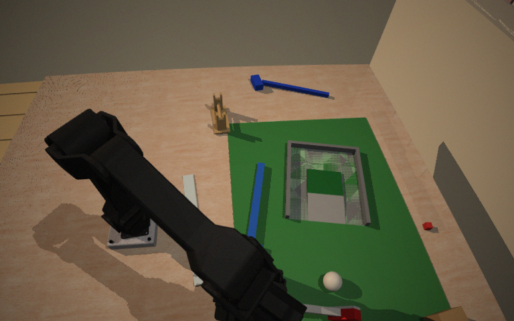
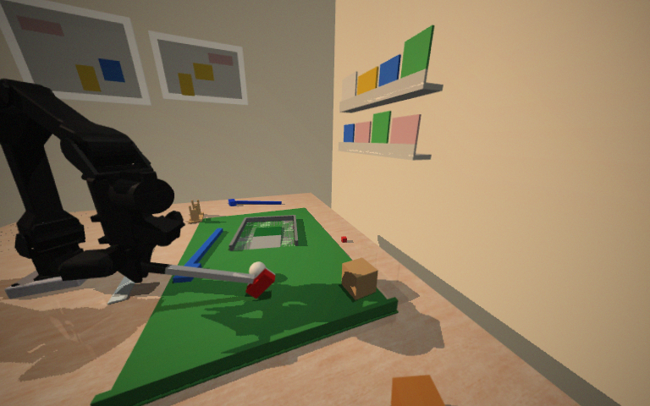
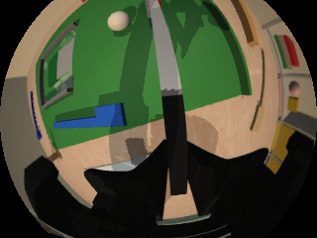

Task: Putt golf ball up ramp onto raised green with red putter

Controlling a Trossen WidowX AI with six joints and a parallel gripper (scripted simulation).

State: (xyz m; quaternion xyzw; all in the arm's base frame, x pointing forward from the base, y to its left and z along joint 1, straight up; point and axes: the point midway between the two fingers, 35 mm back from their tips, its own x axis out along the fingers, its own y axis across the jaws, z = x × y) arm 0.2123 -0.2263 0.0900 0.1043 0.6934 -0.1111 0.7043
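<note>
- Red head [image 2: 260, 282] on a grey shaft [image 2: 206, 273]: the putter looks stiff and light, its weight out at the far end, so I'd guess it wants to twist in a grip.
- Jaws are nearly shut, clamped on the shaft's near end, well back from the head.
- Golf ball [image 1: 332, 281] sits on the green mat [image 1: 383, 242], just beside the putter head; it should roll at a touch.
- Raised green [image 1: 324, 181] lies well beyond.
</note>
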